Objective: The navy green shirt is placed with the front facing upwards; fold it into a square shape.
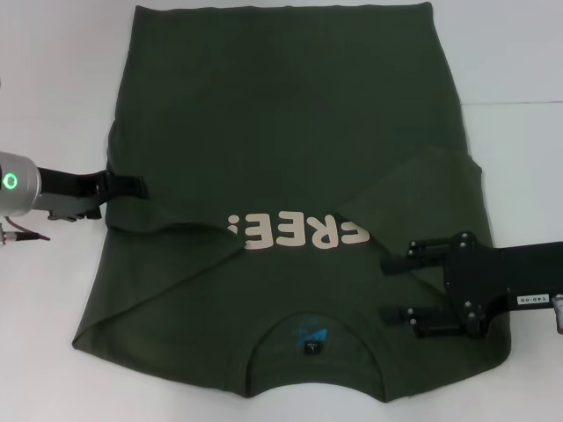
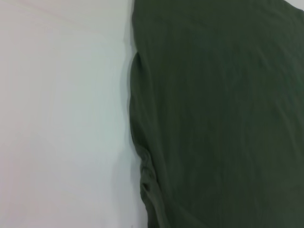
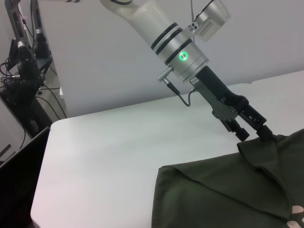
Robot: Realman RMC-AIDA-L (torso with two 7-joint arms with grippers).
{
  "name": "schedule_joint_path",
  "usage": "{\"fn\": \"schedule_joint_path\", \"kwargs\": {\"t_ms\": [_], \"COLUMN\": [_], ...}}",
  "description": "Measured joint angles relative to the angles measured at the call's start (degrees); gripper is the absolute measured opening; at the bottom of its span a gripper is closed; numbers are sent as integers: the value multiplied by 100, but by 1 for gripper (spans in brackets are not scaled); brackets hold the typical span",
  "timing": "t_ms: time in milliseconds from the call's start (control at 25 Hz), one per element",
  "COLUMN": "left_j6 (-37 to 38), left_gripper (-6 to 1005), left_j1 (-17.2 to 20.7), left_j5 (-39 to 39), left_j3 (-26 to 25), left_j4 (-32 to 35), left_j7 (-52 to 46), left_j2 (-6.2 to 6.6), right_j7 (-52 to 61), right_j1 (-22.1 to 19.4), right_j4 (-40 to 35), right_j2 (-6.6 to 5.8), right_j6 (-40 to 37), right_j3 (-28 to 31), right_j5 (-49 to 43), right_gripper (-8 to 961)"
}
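While its jaws stand open at the shirt's [image 1: 290, 132] left edge, the left gripper [image 1: 132, 186] hangs low over the white table [image 1: 519, 53]. The right gripper [image 1: 398, 288], jaws apart, hovers above the front-up shirt's right side, both sleeves folded inward.

Matt, soft cotton-like cloth of the green shirt [image 1: 290, 132] (cream lettering printed flat) lies on a smooth white bench [image 1: 510, 70]; the left hand [image 1: 132, 186] looks matt black.
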Motion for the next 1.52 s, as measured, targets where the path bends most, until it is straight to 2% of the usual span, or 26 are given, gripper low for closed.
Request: {"fn": "schedule_joint_path", "kwargs": {"t_ms": [600,720,880,1280,1520], "left_j6": [-1,-36,-101,-138,-143], "left_gripper": [917,917,756,337,219], "left_j1": [-33,-36,-40,-44,-41], "left_j5": [148,156,270,306,239], "left_j3": [14,184,372,398,417], "left_j4": [-65,-65,-70,-83,-48], "left_j7": [9,50,38,54,59], "left_j2": [-9,-26,-40,-42,-54], "right_j7": [21,21,21,21,26], "right_j1": [78,80,81,81,67], "right_j4": [0,0,0,0,0], "right_j2": [0,0,0,0,0], "right_j6": [10,10,10,9,2], "right_j3": [-9,-9,-9,-9,-8], "right_j5": [0,0,0,0,0], "right_gripper": [667,667,668,670,671]}}
